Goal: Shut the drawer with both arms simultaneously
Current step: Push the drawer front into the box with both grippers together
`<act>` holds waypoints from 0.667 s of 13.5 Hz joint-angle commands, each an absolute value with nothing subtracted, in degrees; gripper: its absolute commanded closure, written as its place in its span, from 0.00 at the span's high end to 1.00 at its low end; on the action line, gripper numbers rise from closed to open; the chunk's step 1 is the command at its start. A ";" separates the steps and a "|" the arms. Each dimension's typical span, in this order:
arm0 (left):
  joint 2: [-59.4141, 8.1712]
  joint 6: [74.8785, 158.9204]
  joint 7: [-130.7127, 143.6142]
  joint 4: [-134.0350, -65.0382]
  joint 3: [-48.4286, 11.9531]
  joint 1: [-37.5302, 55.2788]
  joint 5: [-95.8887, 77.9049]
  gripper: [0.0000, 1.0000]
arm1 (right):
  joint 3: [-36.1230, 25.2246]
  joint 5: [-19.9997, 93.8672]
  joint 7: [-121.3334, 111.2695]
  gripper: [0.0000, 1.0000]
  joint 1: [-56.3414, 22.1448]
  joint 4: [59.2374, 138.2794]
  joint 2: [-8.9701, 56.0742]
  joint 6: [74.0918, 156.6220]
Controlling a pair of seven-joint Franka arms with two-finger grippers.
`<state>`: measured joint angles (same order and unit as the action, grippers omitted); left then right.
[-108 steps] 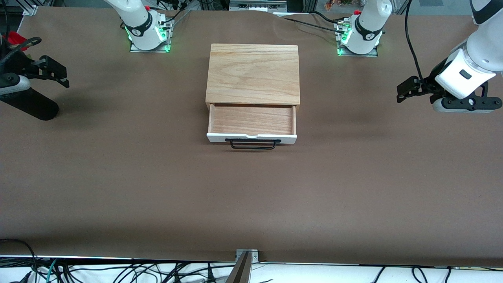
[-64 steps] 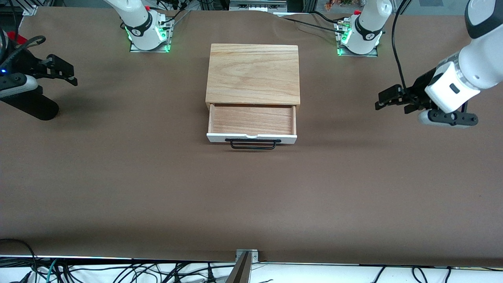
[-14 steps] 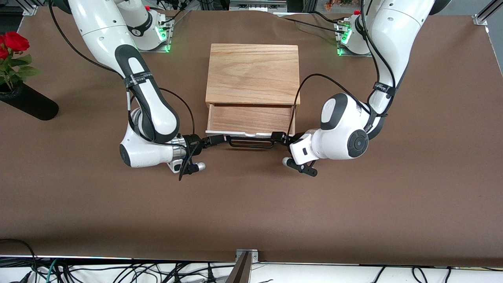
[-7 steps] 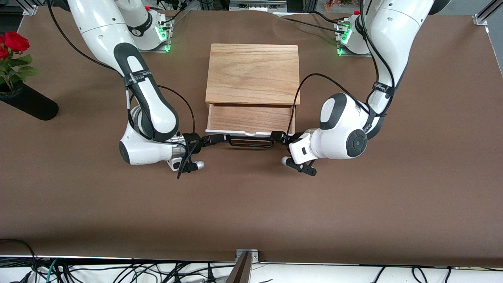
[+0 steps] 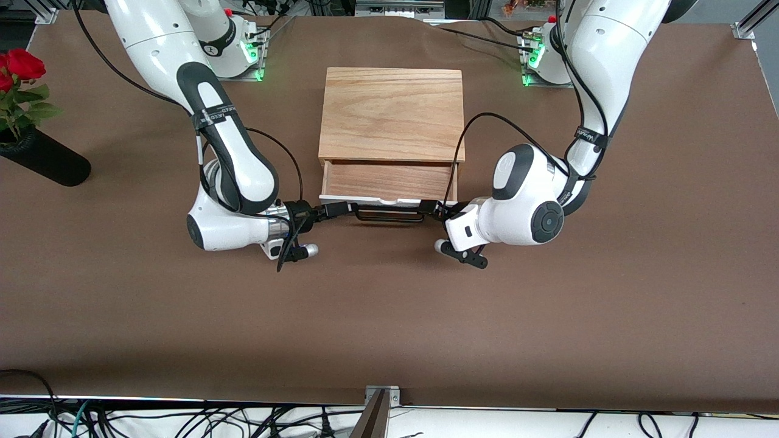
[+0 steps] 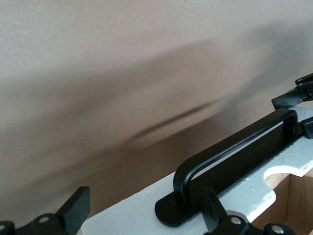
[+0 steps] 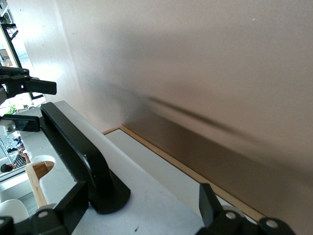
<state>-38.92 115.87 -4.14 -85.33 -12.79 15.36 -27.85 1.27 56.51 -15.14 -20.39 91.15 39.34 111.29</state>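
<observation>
Brown table (image 5: 389, 316), wooden box (image 5: 391, 114) sitting mid-table between my two bases. The drawer (image 5: 389, 182) is sticking partway out of the box's front, toward the front camera, tray bare inside. White front panel (image 5: 341, 201) with the black handle (image 5: 389, 216) facing the camera side.

My left jaws (image 5: 433, 208) are sitting at the front panel on the left arm's end of the handle. In the left wrist view the left jaws (image 6: 146, 213) are spread wide, straddling the panel (image 6: 127, 223) and the handle's foot (image 6: 168, 215), nothing clamped. One fingertip (image 6: 78, 205) is hanging off the panel's edge over the table.

My right jaws (image 5: 336, 210) are sitting at the panel on the right arm's end of the handle. Right wrist view: right jaws (image 7: 142, 210) also spread wide, straddling the handle's other foot (image 7: 107, 193) and the panel (image 7: 151, 181), gripping nothing. The fingertip (image 7: 208, 200) is close over the panel face; contact I cannot tell.

Both arms are reaching in low from either side, wrists level with the drawer front.

Black vase (image 5: 42, 159) with red roses (image 5: 21, 64) is standing upright near the table edge at the right arm's end, well apart from the box.
</observation>
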 commanded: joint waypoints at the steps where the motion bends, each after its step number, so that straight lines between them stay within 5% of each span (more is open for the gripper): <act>1: -36.57 114.79 -4.66 -89.55 -12.74 15.73 -28.12 1.00 | 2.20 57.13 -15.38 1.00 -20.30 95.62 36.21 110.48; 9: -33.40 114.70 -4.40 -94.91 -13.62 15.64 -28.48 1.00 | 3.78 57.13 -15.38 1.00 -20.30 99.57 34.54 110.30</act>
<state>-36.75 115.94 -3.60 -89.13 -13.55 15.37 -27.85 2.15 56.57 -15.16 -20.36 94.48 37.59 111.20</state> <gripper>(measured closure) 0.000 0.000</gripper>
